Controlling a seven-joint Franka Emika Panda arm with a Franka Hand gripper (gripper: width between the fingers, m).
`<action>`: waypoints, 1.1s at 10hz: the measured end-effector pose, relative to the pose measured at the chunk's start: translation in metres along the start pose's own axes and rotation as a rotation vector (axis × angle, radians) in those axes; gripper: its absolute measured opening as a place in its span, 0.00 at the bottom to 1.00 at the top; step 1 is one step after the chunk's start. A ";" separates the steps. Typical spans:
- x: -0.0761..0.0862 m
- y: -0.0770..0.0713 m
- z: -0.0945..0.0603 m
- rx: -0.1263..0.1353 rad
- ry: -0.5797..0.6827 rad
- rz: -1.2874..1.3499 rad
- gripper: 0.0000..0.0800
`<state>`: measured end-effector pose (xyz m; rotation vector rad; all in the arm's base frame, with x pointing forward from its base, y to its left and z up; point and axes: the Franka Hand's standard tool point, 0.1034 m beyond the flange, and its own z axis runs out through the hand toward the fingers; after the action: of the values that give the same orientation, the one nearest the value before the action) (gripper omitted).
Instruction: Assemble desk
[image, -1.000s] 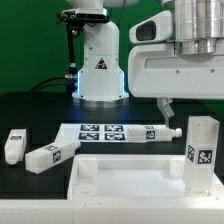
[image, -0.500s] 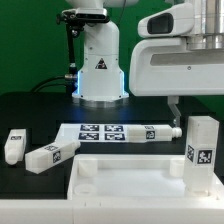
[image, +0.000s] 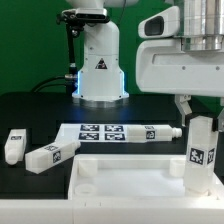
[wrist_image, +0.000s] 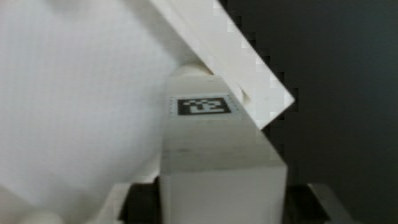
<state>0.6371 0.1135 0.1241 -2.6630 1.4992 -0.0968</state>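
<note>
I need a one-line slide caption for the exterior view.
Two-finger gripper straddles an upright white square-section leg block standing at a corner of the white rimmed plastic desk top.

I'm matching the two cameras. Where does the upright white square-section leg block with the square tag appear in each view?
Exterior view: the upright white square-section plastic leg block stands near the exterior view's right edge, by a corner of the white tray-like desk top.
Wrist view: the same leg block fills the middle of the picture, seen close up.
Shared landmark: a black-and-white square tag on the leg's face.
</note>
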 end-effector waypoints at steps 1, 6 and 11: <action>0.003 -0.002 0.001 0.022 -0.013 0.216 0.36; 0.001 -0.001 0.001 0.029 -0.022 0.359 0.50; -0.007 -0.004 0.003 0.032 -0.013 -0.228 0.81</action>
<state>0.6371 0.1217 0.1213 -2.7917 1.1751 -0.1170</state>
